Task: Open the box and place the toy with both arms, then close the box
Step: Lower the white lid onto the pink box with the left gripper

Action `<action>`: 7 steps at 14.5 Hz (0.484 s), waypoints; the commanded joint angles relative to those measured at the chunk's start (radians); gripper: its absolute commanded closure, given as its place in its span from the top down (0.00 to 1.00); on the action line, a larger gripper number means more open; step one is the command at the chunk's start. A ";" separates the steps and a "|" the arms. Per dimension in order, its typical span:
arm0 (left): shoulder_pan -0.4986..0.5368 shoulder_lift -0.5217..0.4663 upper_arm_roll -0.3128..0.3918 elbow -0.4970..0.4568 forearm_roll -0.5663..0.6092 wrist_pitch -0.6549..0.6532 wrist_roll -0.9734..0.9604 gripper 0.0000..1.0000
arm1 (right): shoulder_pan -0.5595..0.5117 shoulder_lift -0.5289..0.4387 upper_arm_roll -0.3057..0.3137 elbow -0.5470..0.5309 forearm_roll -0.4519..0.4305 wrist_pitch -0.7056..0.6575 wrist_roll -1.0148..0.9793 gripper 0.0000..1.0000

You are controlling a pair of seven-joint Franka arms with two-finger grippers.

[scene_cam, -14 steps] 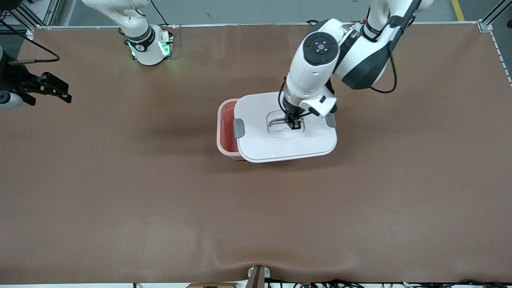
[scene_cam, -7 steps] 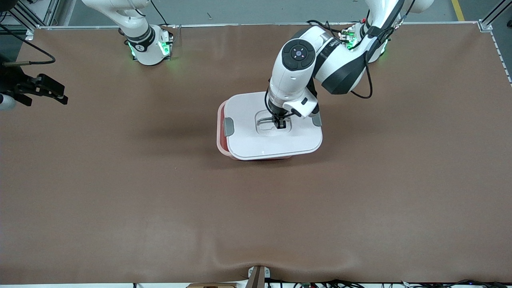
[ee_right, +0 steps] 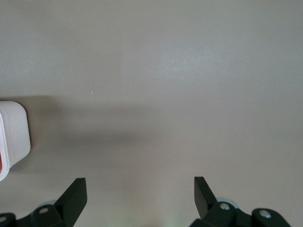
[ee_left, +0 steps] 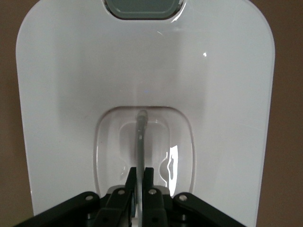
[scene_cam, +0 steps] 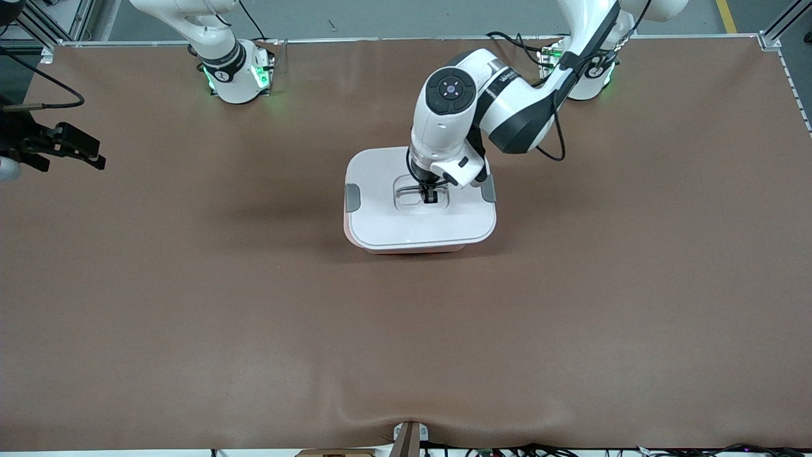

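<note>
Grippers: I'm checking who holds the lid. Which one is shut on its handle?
The left gripper, pinching the grey handle over the box; the right gripper waits open.

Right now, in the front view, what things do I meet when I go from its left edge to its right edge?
Right pincer → grey latch → left pincer, shut on the lid handle → second grey latch.

A brown table [scene_cam: 190, 304] carries a small grey clamp [scene_cam: 409, 438] at its nearest edge.

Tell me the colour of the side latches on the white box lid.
Grey, against the white plastic lid; the side latches show best in the front view.
</note>
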 commanded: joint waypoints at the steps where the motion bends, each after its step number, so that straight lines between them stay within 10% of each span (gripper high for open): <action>1: -0.020 0.027 0.001 0.031 0.038 0.016 -0.036 0.00 | 0.000 0.013 -0.009 0.030 0.033 -0.022 0.012 1.00; 7: -0.042 0.047 0.003 0.031 0.065 0.022 -0.049 0.00 | 0.004 0.007 -0.002 0.024 0.020 -0.017 0.004 1.00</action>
